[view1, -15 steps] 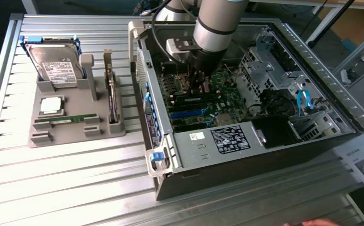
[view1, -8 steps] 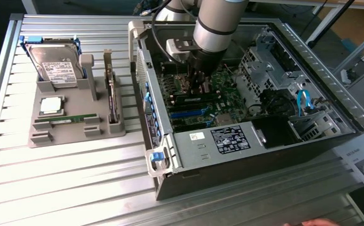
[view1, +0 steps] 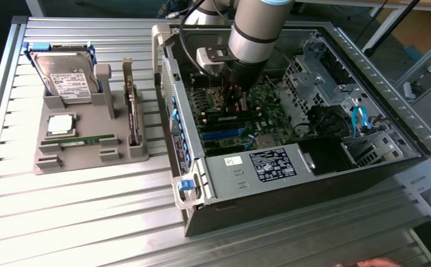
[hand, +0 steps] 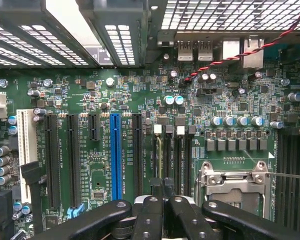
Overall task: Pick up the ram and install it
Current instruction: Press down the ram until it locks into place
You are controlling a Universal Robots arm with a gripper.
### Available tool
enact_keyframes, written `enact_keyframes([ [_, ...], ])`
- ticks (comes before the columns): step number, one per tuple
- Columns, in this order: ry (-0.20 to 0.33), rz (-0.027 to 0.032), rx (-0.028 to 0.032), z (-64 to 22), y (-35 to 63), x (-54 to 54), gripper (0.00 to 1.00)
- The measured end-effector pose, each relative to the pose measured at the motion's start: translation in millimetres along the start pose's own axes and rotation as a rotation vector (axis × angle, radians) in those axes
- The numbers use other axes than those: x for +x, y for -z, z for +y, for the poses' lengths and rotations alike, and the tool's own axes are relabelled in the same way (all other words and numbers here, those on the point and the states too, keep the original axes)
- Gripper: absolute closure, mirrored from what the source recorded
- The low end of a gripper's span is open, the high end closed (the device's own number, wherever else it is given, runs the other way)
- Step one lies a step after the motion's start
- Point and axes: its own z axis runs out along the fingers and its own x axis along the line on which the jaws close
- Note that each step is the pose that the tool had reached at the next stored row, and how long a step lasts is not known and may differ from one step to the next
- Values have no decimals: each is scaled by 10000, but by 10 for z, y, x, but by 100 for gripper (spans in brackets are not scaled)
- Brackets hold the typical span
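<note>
A long green ram stick (view1: 78, 141) stands on its long edge in the grey holder (view1: 89, 158) at the exterior view's left, well away from the arm. My gripper (view1: 235, 105) reaches down into the open computer case (view1: 304, 167), over the motherboard (hand: 90, 100). In the wrist view its black fingers (hand: 151, 215) are shut together, tips (hand: 163, 185) just above the row of dark memory slots (hand: 181, 160). A thin green edge (hand: 160, 155) stands in one of these slots and runs under the fingertips. I cannot tell whether they touch it.
The holder also carries a hard drive (view1: 67, 78), a square silver processor (view1: 59, 123) and an upright dark card (view1: 132, 111). Beside the slots are the processor socket (hand: 235, 185), a blue card slot (hand: 115, 150) and a red-black cable (hand: 240, 55). A hand (view1: 368, 262) shows at the table's near edge.
</note>
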Motion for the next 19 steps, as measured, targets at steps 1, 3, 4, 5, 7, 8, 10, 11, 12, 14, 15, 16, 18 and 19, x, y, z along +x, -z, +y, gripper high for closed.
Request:
enact_keyframes([
  [1,0,0,0,0,0,0,90],
  [3,0,-2,1,0,-1,-1,90],
  [4,0,-2,1,0,-2,0,90],
  [5,0,-2,1,0,-2,0,90],
  [7,-1,-2,1,0,-4,1,90],
  [8,0,-1,1,0,-6,1,90],
  [10,0,-2,1,0,-10,3,90],
  [11,0,-2,2,0,-12,4,90],
  [12,0,-1,1,0,-15,5,90],
  [14,0,-2,1,0,-19,7,90],
  [15,0,-2,1,0,-22,8,90],
  [16,0,-4,1,0,-24,9,90],
  [18,-1,-5,1,0,-26,10,90],
  [19,0,-5,1,0,-27,11,90],
])
